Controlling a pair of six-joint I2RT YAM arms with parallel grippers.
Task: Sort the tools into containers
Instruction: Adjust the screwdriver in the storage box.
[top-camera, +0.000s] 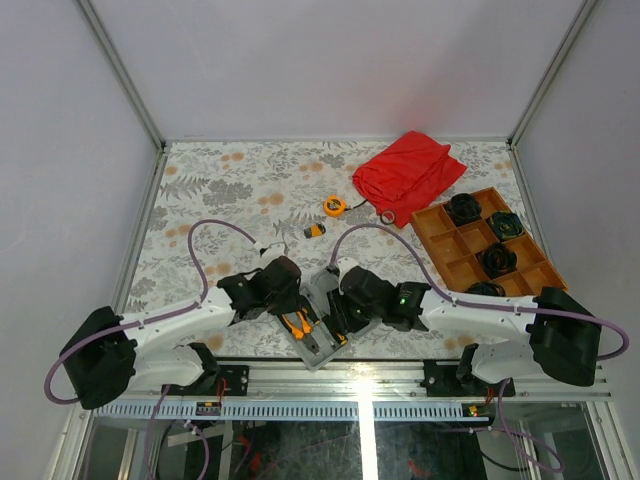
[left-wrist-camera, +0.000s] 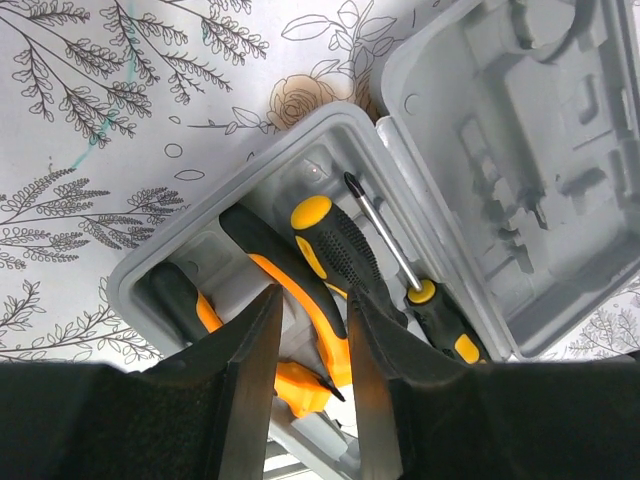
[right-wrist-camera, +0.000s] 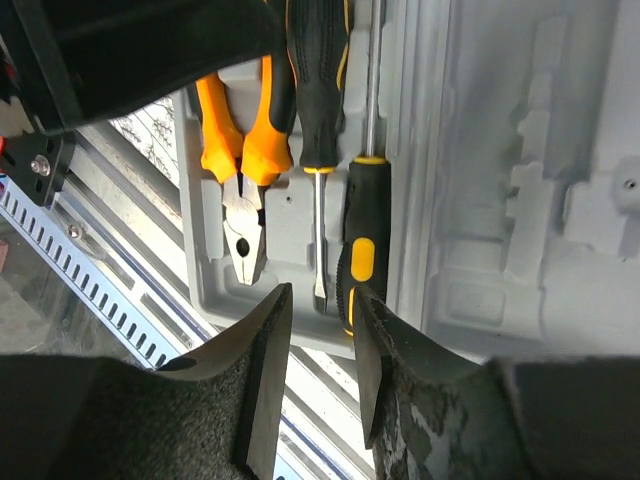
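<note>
Two sets of fingers over the grey case (top-camera: 318, 355): left fingers (left-wrist-camera: 245, 400) partly open, empty; right fingers (right-wrist-camera: 262, 390) likewise. Pliers (left-wrist-camera: 270, 265) and screwdrivers (left-wrist-camera: 335, 240) inside. Farther out on the bench (top-camera: 220, 190): tiny orange-black piece (top-camera: 314, 230), tape measure (top-camera: 334, 206), probably nearer the right arm.

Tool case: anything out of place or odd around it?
Two tools lie loose on the table, apart from the case: the round tape measure and a small orange-black piece, both farther back. Pliers and two screwdrivers are in the case. The case itself sits skewed at the table's near edge.
</note>
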